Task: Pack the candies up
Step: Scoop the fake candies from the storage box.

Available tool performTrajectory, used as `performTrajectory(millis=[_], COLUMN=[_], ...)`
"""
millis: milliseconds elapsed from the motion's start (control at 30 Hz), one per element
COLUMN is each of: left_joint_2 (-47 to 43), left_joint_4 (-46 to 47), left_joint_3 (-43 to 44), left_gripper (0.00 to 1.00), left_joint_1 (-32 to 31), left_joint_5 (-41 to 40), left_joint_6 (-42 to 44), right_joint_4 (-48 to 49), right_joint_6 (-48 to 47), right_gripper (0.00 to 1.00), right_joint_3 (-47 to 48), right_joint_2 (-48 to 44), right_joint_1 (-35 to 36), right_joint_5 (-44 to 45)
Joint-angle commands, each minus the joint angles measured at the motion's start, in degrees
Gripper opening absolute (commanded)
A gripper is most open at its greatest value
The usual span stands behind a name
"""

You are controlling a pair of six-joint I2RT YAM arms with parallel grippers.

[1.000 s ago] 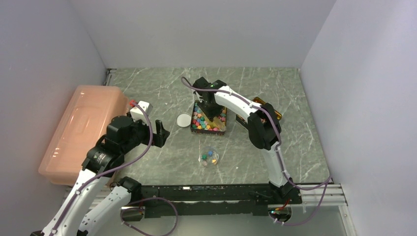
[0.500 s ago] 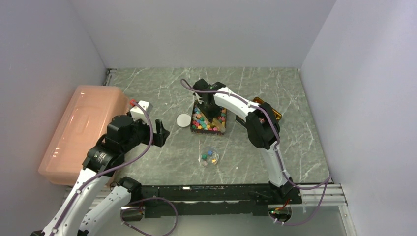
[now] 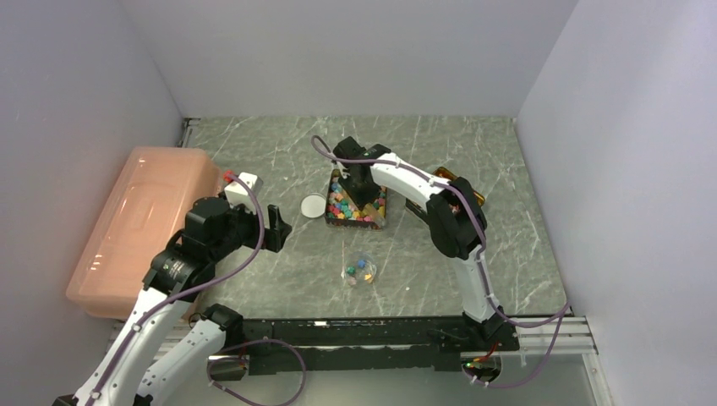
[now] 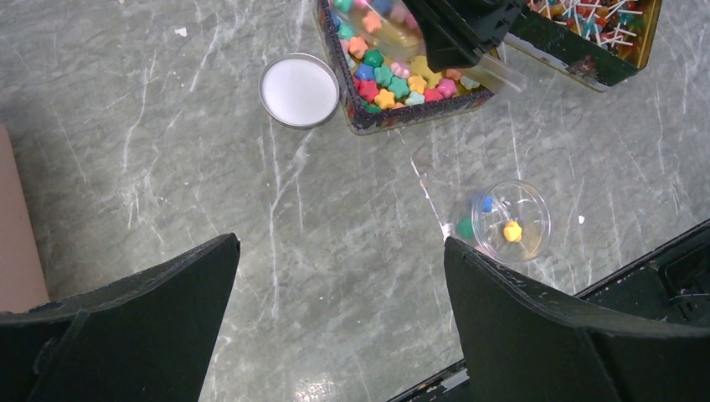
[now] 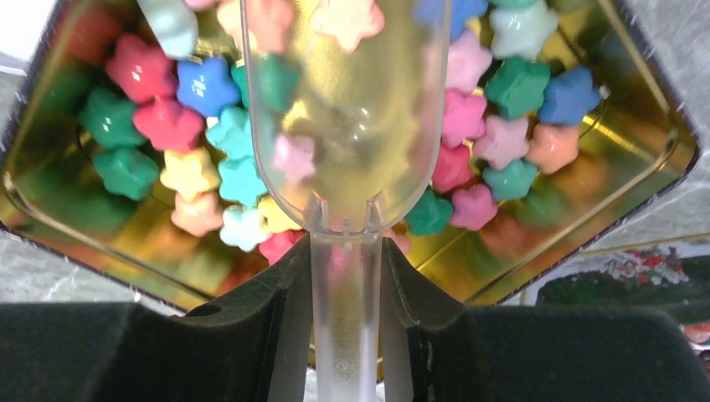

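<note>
Overhead wide; left wrist high, right wrist close; candies [image 4: 398, 85] shared.

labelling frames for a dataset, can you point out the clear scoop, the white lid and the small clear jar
clear scoop [image 5: 347, 117]: right wrist view, middle of its bowl
white lid [image 4: 299, 90]: left wrist view, centre of its face
small clear jar [image 4: 529, 211]: left wrist view, bare part inside the rim

The left arm bends over the table's left side, left gripper [image 4: 342, 243] spread wide. The right arm stretches toward the table's middle, right gripper [image 5: 345, 280] pinching a clear scoop [image 5: 347, 126].
</note>
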Motion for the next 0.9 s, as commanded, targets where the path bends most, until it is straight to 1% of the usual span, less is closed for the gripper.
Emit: performTrajectory(millis=[0,300,600,867], left_joint_2=[0.3,0.0,-0.1,-0.5], left_joint_4=[1.8,1.7,1.7,1.5], left_joint_3=[0.1,0.0,0.0,0.0], left_gripper=[0.99,0.99,0.99,0.99], left_joint_1=[0.5,0.7,0.7,0.7], left_joint_5=[1.3,0.9,0.5,0.4], left_joint_6=[0.7,0.6,0.5,0.3], right_joint_4=[4.5,5.5,0.2,-4.4], right_joint_6=[-0.3,-0.3,0.3,2.9], right_gripper=[0.0,0.0,0.0,0.0], right_joint_3=[-4.7,-10.1,-12.3,-18.3], right_joint_2=[-7.8,-14.1,-21.2,-29.9], right_joint_1=[0.8,1.9,4.0,7.8], right_joint_5=[0.1,1.7,2.5,3.2])
